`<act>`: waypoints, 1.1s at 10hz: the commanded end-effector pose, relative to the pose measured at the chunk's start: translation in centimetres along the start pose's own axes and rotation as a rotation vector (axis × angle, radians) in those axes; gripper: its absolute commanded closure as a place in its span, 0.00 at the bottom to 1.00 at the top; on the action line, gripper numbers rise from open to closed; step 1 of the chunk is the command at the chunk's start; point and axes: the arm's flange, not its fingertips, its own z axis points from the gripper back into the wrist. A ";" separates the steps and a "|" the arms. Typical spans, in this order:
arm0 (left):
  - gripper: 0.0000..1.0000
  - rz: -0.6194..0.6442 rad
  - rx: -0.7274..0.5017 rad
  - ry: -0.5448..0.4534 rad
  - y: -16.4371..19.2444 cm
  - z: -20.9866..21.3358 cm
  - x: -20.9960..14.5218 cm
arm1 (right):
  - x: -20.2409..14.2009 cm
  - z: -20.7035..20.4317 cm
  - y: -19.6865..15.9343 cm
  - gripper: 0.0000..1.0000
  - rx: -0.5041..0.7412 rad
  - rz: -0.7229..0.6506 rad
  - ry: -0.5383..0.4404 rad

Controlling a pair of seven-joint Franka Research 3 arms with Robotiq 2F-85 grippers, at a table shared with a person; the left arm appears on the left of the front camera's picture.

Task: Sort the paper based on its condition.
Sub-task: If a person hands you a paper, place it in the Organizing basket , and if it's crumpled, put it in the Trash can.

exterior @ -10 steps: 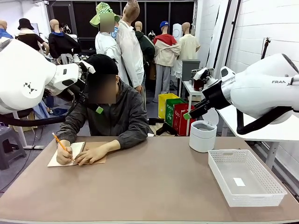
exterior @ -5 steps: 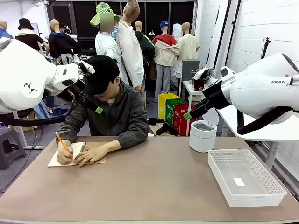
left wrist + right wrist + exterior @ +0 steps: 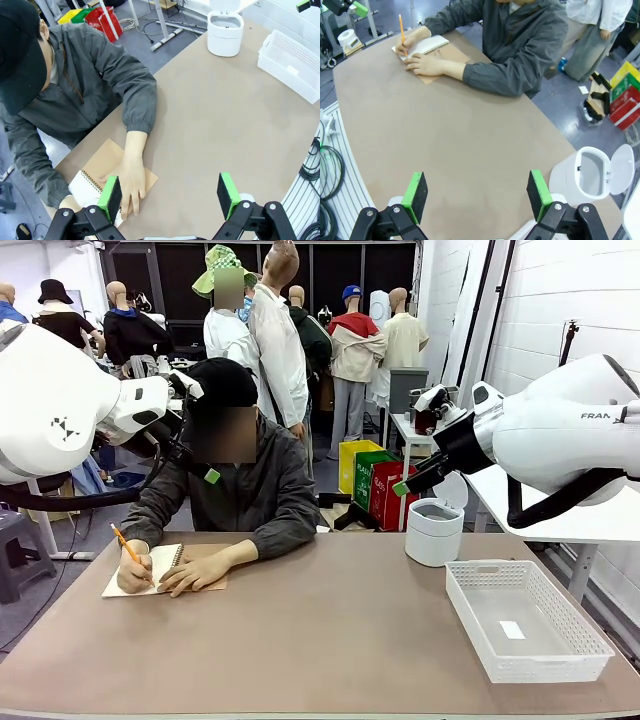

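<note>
The left pincer (image 3: 169,192) is wide open, with its two green pads far apart and nothing between them. The left arm is held up high over the far left corner of the table (image 3: 330,640). It tips down toward the person (image 3: 245,490) who sits at the far edge.

The right pincer (image 3: 476,192) is wide open too and holds nothing. The right arm is up in the air over the right side, above the white bin (image 3: 434,531) with its lid up.

A notebook (image 3: 160,568) with a brown cover lies open at the far left corner of the table. It is well below the left pincer and well apart from the right one. One hand (image 3: 133,578) writes on its white page with an orange pencil (image 3: 124,541). The other hand (image 3: 190,575) lies flat on the notebook. I cannot tell where any loose sheet is.

A white basket (image 3: 560,612) sits at the near right corner.

Both arms hang in the same place as one second ago. The pencil has moved a tiny bit on the page.
</note>
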 end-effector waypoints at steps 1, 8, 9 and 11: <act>0.00 0.014 0.007 0.004 0.0 0.0 0.0 | 0.0 0.0 0.0 0.00 0.008 -0.001 0.000; 0.00 0.014 0.007 0.004 0.0 0.0 0.0 | 0.0 0.0 0.0 0.00 0.008 -0.001 0.000; 0.00 0.014 0.007 0.004 0.0 0.0 0.0 | 0.0 0.0 0.0 0.00 0.008 -0.001 0.000; 0.00 0.014 0.007 0.004 0.0 0.0 0.0 | 0.0 0.0 0.0 0.00 0.008 -0.001 0.000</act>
